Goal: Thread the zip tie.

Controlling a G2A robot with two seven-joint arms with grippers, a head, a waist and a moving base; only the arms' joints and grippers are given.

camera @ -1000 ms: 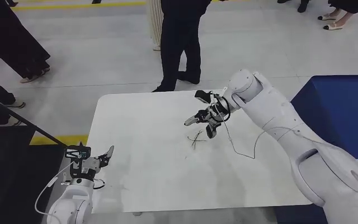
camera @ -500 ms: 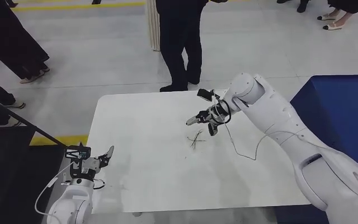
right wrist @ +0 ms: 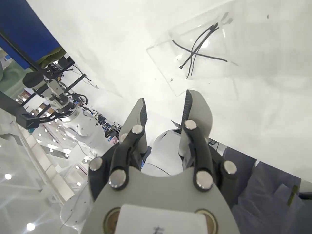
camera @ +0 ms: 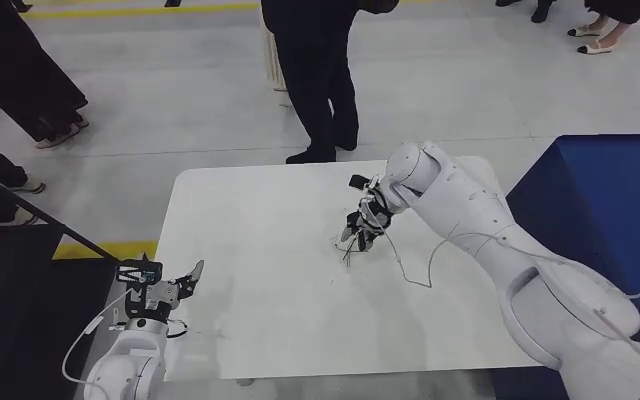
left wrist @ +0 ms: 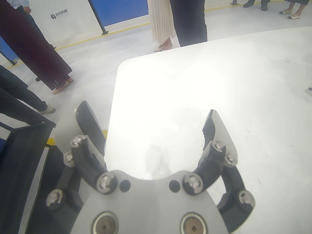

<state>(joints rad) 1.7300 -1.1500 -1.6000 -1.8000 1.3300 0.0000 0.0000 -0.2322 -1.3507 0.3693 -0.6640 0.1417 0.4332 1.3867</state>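
The right pincer (right wrist: pixel 165 97) stands open, its two ribbed fingers parted and gripping nothing. It is held well above the white surface (camera: pixel 250 300) and tilted down toward it. Beyond its fingertips lies a flat clear tray (right wrist: pixel 159 69). In the tray are the zip ties (right wrist: pixel 195 49) — a few thin black strips crossed loosely over one another, apart from both fingers. In the top view this pincer hangs high over the small bundle, near the middle of the surface. A thin pale cable (camera: pixel 415 272) from the right arm loops over the surface just beside it. The left pincer (left wrist: pixel 146 108) is well apart from all this, at the near left corner of the surface — its fingers spread wide, holding nothing, pointing across the white top.
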